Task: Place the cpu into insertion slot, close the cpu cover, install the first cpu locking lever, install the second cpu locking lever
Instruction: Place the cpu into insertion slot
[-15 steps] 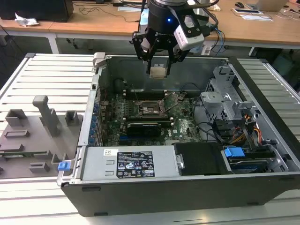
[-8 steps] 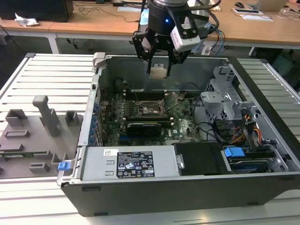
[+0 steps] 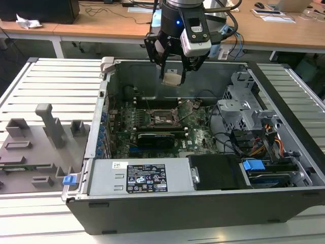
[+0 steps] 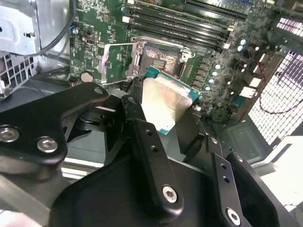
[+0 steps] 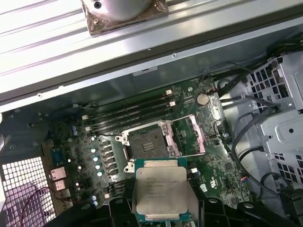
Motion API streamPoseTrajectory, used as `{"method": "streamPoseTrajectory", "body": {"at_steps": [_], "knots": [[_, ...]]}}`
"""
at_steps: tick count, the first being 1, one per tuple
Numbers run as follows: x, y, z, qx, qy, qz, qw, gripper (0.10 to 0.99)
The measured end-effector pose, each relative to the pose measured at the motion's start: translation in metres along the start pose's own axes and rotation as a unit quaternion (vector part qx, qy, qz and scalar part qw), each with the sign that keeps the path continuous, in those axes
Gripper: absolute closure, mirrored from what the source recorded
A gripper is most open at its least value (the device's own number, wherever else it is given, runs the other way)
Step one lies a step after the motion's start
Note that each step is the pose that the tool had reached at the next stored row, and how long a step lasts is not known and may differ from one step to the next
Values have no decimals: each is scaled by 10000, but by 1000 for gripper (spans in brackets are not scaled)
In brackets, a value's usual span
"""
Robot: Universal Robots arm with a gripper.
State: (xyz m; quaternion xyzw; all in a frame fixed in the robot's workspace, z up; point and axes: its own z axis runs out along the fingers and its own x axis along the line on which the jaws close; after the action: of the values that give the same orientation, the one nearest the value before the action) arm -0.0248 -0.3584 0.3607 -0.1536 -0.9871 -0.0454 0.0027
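Presently: black two-finger gripper point(image 3: 172, 76) clamped on small flat square silver-beige cpu point(image 5: 162, 191), held above the dark, silver-edged square insertion slot point(image 5: 144, 144); thin silver-grey cpu cover point(image 5: 189, 137) lies open beside the slot.

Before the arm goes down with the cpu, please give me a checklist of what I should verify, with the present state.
1. Gripper shut on cpu: ok.
2. Slot empty: ok.
3. Cover swung open, off the slot: ok.
4. Cpu edges parallel to slot edges: not yet, judged from the first wrist view.
5. Cpu straight above slot: cannot tell; it hangs high over the case.
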Motion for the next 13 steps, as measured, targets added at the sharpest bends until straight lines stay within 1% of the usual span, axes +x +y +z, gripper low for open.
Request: {"method": "streamPoseTrajectory", "body": {"at_steps": [3, 7, 8, 11, 13], "knots": [[0, 0, 1, -3, -17, 185, 9998, 565], [0, 0, 2, -6, -29, 320, 9995, 565], [0, 0, 2, -8, -37, 419, 9991, 565], [0, 0, 2, -10, -47, 530, 9986, 565], [0, 0, 2, -12, -57, 641, 9979, 565]]}}
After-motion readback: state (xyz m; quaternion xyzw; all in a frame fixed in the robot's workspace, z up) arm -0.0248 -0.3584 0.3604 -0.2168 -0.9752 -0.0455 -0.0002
